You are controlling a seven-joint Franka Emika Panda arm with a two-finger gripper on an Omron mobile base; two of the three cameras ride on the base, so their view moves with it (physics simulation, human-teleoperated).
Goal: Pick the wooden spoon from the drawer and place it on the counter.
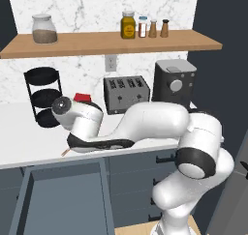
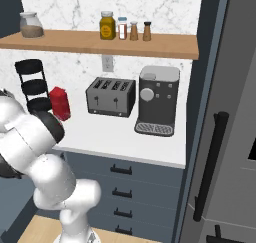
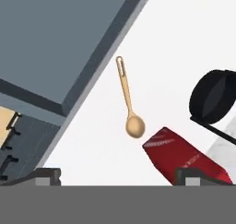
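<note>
In the left base view, we see the arm bent low over the tabletop (image 1: 29, 137), its hand just above the front edge, near the open drawer (image 1: 63, 200). A sliver of the wooden spoon (image 1: 64, 152) peeks out beneath the hand.

In the right base view, the red box (image 2: 59, 103) stands beside the black rack (image 2: 33, 84), left of the toaster (image 2: 111, 97).

In the hand view, the claw (image 3: 118, 176) is spread wide and holds nothing. The wooden spoon (image 3: 127, 99) lies flat on the tabletop straight ahead of it, apart from both tips, handle pointing away, bowl just beside the red box (image 3: 184, 156). We judge retreat needs only a clear lift.
</note>
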